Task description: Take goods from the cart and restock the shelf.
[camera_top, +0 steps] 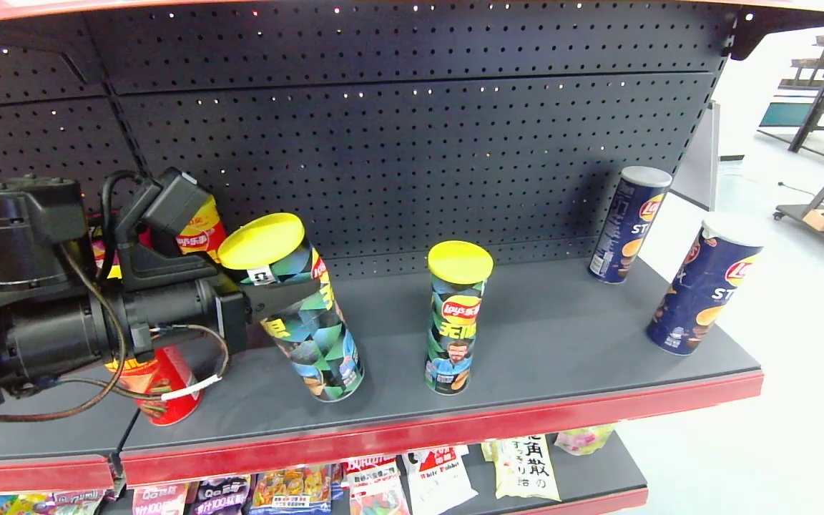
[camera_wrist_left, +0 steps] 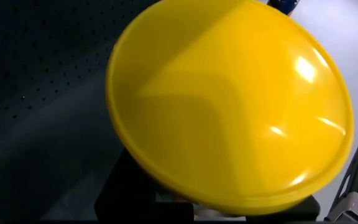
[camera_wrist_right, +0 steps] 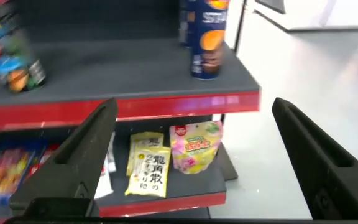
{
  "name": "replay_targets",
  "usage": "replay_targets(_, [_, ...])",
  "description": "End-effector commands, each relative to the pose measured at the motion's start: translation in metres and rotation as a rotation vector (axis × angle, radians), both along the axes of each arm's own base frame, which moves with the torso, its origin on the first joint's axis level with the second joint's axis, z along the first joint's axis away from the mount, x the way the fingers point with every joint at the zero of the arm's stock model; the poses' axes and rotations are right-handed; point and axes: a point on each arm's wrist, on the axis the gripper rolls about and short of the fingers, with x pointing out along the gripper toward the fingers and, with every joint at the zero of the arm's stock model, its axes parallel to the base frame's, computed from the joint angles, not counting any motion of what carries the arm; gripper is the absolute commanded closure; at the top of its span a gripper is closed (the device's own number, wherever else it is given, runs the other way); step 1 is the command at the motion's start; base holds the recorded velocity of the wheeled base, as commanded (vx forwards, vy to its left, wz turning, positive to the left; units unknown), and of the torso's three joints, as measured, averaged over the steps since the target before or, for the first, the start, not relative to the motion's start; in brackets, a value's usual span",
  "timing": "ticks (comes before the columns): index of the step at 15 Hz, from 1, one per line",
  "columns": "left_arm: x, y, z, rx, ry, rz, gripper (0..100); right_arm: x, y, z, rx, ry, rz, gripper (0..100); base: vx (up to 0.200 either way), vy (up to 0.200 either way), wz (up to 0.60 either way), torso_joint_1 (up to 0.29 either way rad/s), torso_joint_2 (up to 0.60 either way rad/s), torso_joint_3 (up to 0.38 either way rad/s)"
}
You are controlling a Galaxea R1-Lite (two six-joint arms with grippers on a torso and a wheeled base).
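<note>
My left gripper (camera_top: pixel 276 300) is shut on a green patterned chip can (camera_top: pixel 315 336) with a yellow lid (camera_wrist_left: pixel 229 106). The can leans to the left, its base at the shelf board (camera_top: pixel 548 343) near the front edge. A second green can with a yellow lid (camera_top: pixel 455 325) stands upright to its right. My right gripper (camera_wrist_right: pixel 194 168) is open with nothing between its fingers, held in front of the shelf's red front edge (camera_wrist_right: pixel 166 106), below the board's level.
Two blue cans (camera_top: pixel 626 225) (camera_top: pixel 705 286) stand at the shelf's right end. Red cans (camera_top: pixel 169 390) (camera_top: pixel 201 229) sit behind and under my left arm. Snack bags (camera_wrist_right: pixel 148 165) fill the lower shelf. Open board lies between the upright green can and the blue cans.
</note>
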Motion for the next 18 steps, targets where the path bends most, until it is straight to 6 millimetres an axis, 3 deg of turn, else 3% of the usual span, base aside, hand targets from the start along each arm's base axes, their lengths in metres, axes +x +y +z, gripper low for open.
replay_targets(1, [0.001,0.0,-0.001,0.001,0.002,-0.001,100,0.0,0.0,-0.006,0.024,0.05,0.002,0,0.0,0.0,0.0,0.0,0.0,0.0])
replay_targets(10, [0.01,-0.004,0.001,-0.011,0.01,0.001,100,0.0,0.0,-0.006,0.043,0.053,0.002,0,0.0,0.0,0.0,0.0,0.0,0.0])
replay_targets(18, [0.039,-0.021,-0.001,-0.008,0.018,0.0,100,0.0,0.0,-0.006,0.043,0.053,0.004,0,0.0,0.0,0.0,0.0,0.0,0.0])
